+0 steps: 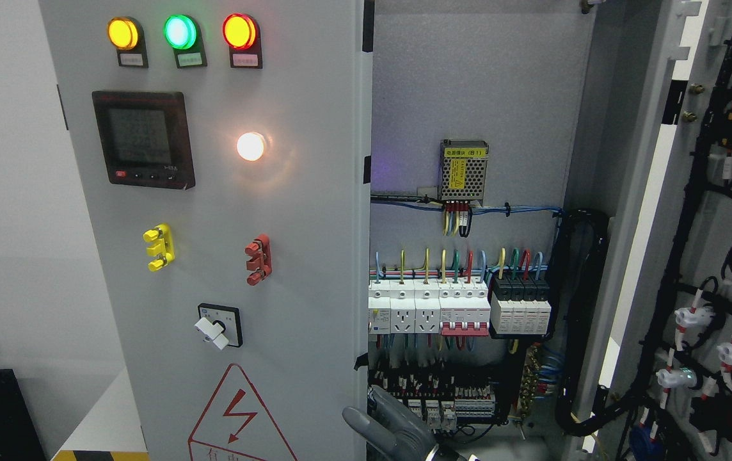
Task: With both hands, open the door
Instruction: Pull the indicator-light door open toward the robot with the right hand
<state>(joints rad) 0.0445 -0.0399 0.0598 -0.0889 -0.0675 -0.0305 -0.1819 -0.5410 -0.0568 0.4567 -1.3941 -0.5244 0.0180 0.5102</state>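
Rising from the bottom edge right of the middle, a gloved hand [395, 432] is seen with its fingers [366, 424] loosely spread and nothing held. The partly open left door [276, 211] stands just beside those fingers, its edge immediately to their left. The right door [692, 192] is swung wide open, well apart from the hand.

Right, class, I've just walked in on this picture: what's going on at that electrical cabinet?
A humanoid robot is opening a cabinet. The right door already stands swung open, showing breakers and wiring. The left door, with its indicator lamps, is partly open. One grey gloved hand shows at the bottom, near that door's edge, touching nothing clearly.
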